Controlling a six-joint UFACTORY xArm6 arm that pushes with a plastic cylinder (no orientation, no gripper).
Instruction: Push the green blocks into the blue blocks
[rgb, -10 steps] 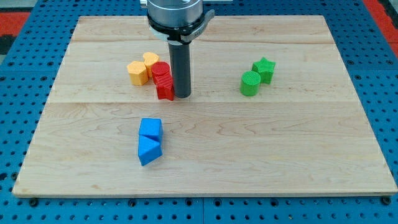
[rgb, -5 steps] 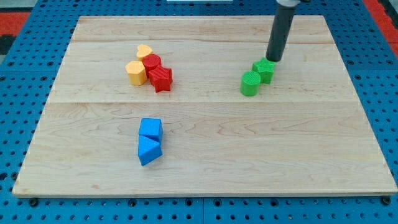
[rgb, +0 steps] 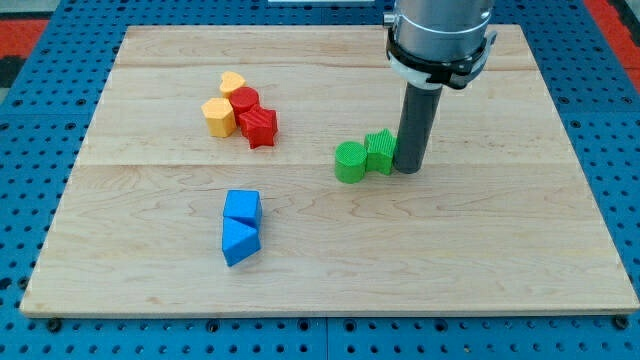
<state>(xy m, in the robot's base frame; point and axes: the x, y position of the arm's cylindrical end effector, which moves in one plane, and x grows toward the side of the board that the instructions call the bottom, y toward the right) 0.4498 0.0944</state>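
A green cylinder (rgb: 350, 161) and a green star block (rgb: 380, 151) sit side by side, touching, near the board's middle. My tip (rgb: 409, 170) stands right against the star block's right side. A blue cube (rgb: 242, 207) and a blue wedge-shaped block (rgb: 239, 241) lie touching each other lower left of the green pair, well apart from them.
Two red blocks (rgb: 255, 117) and two orange-yellow blocks (rgb: 221, 108) cluster at the upper left. The wooden board (rgb: 520, 250) lies on a blue perforated table.
My tip moved from the red blocks to the green pair's upper right, then moved level to their right side. The green blocks slid left and downward. The red and yellow blocks shifted.
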